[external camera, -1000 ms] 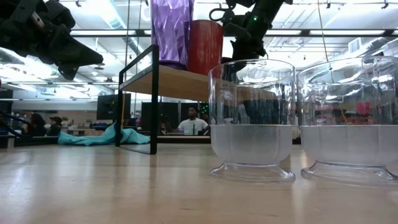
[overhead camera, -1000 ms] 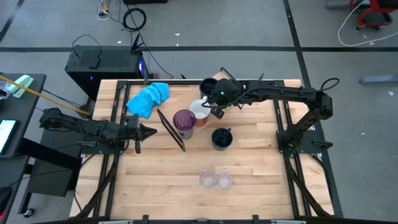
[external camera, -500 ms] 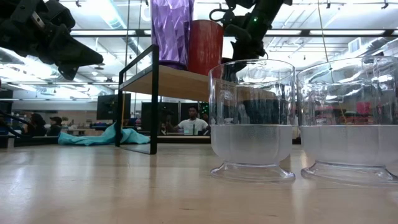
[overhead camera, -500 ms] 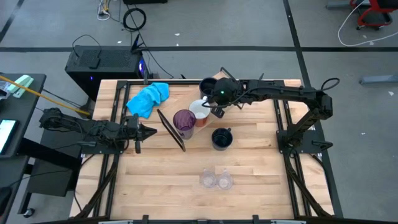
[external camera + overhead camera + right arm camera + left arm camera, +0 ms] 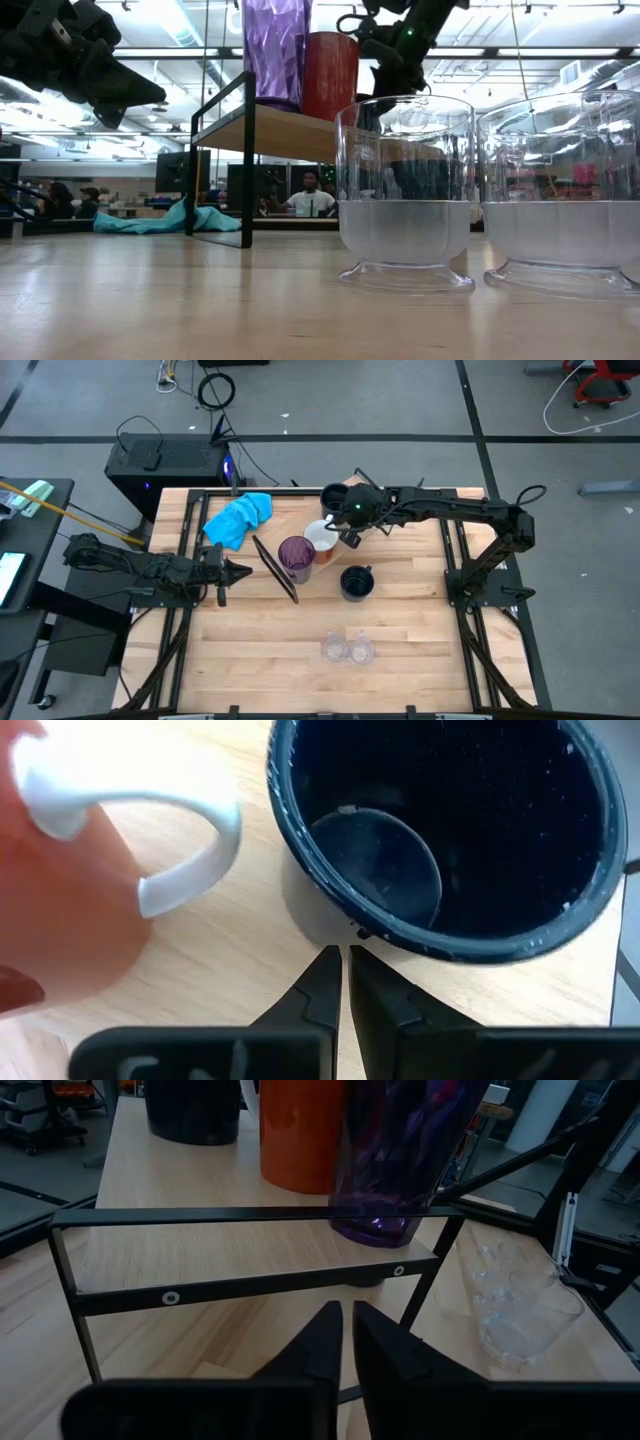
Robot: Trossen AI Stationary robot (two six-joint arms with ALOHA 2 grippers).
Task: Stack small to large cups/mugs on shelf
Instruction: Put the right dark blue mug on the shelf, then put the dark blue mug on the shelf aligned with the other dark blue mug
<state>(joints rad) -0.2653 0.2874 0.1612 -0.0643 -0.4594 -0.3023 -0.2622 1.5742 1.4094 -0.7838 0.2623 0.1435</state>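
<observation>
Hovering with fingers closed and empty, the right gripper sits just short of a navy mug on the shelf, white mug beside. Purple tumbler is shelved too; the other navy mug and clear glasses remain on the table, with the closed, empty left gripper waiting near the shelf's end.

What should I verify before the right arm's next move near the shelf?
1. Right gripper empty: ok, shut on nothing, just outside the dark navy mug rim.
2. Clearance from the red mug with white handle: not ok, the handle is close beside the gripper.
3. Translucent purple tumbler upright on the light wooden shelf board: ok.
4. Two small clear glasses shelved: not ok, they stand on the tabletop.
5. Left gripper out of the way: ok, shut, facing the shelf's side.
</observation>
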